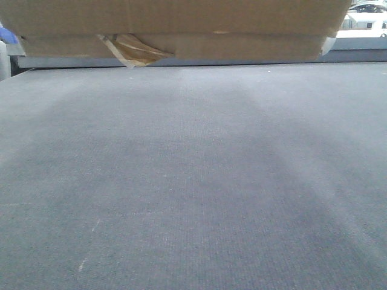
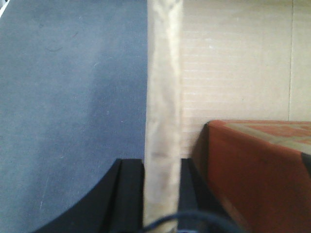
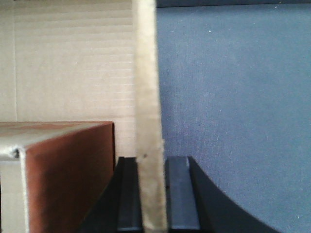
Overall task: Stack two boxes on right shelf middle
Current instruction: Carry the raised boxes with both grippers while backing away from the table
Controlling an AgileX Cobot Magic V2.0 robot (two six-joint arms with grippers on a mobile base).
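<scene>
Your left gripper (image 2: 163, 170) clamps its black fingers (image 2: 130, 194) on either face of a cardboard wall (image 2: 163, 97); your right gripper (image 3: 151, 165) grips the opposite wall (image 3: 146, 73) likewise.

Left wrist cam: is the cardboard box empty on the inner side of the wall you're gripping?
No, a reddish-brown box sits just inside the cardboard wall that the left gripper is clamped on.

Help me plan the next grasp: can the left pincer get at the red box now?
Probably not yet: the left pincer is shut on the carton wall; the red box sits just inside, but it must let go first.
</scene>
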